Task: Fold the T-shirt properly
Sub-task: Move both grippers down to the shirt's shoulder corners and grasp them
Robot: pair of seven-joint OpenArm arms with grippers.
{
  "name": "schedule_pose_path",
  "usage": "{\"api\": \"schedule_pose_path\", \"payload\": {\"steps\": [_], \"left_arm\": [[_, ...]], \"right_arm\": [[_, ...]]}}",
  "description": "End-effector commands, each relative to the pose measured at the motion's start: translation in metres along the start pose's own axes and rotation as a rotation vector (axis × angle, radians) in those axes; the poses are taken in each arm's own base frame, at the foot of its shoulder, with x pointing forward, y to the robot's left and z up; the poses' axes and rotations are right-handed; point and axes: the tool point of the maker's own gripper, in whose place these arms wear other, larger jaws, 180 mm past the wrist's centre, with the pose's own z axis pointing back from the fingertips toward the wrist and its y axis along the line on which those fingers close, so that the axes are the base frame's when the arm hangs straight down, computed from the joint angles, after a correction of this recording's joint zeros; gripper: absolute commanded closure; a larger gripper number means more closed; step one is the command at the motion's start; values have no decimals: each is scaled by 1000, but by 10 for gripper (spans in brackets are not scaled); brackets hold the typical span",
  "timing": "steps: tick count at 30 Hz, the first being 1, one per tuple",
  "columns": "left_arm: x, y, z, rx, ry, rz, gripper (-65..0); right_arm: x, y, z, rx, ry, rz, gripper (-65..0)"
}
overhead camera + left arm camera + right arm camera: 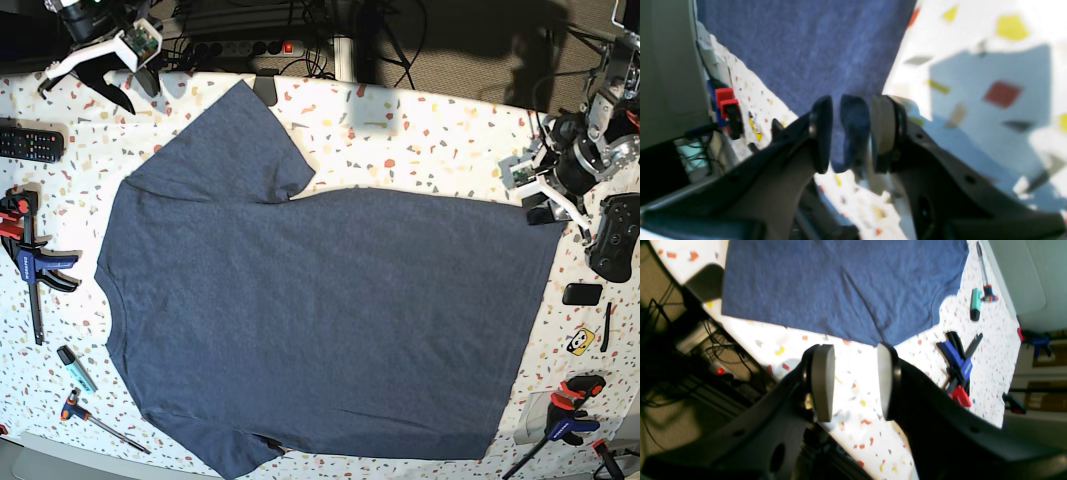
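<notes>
The navy-blue T-shirt point(320, 320) lies spread flat on the speckled table, plain side up, collar toward the left edge and hem toward the right. My left gripper point(545, 200) sits at the hem's far right corner. In the left wrist view its jaws point(855, 133) stand apart, with nothing held between the pads. My right gripper point(88, 88) hovers off the cloth at the table's far left corner. It is open point(855, 380) with nothing between its pads, just off the edge of the T-shirt point(840, 283).
A remote point(30, 143), a blue clamp point(35, 265), a teal marker point(75, 368) and a T-handle tool point(100, 420) lie along the left edge. A black game controller point(615, 235), a small black block point(581, 293) and another clamp point(565, 410) sit on the right.
</notes>
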Motion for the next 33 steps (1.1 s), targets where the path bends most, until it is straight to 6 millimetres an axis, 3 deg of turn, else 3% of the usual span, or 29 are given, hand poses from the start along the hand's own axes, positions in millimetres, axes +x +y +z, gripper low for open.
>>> {"api": "schedule_pose_path", "payload": {"steps": [1,6,11,13,16,21,25,29,33], "left_arm": [[-9,10,1,13,21,-26,-196],[-20,12,-14,10,48,-45,-196],[-25,2,-22,-35,68,-79,-183],[-25,-5,-22,-51,72,-103,-133],[-27,-9,-21,-60,81,-102,0],[-27,-8,-21,-55,86,-53,0],[-22,-7,-22,-47,63,26,0],[-16,-10,-25,-46,56,50,0],[-10,-12,-28,-45,48,60,0]], "right_arm": [[7,-4,2,-8,-26,10,-212],[7,-4,2,-10,-24,17,-212],[4,-7,2,-28,-10,107,-212],[4,-8,2,-33,-6,134,-212],[4,-8,2,-33,-7,137,-212],[2,-5,2,-18,3,213,-212],[-11,7,0,53,29,316,-212],[-28,16,-17,76,26,385,-213],[-31,32,-43,92,9,463,-212]]}}
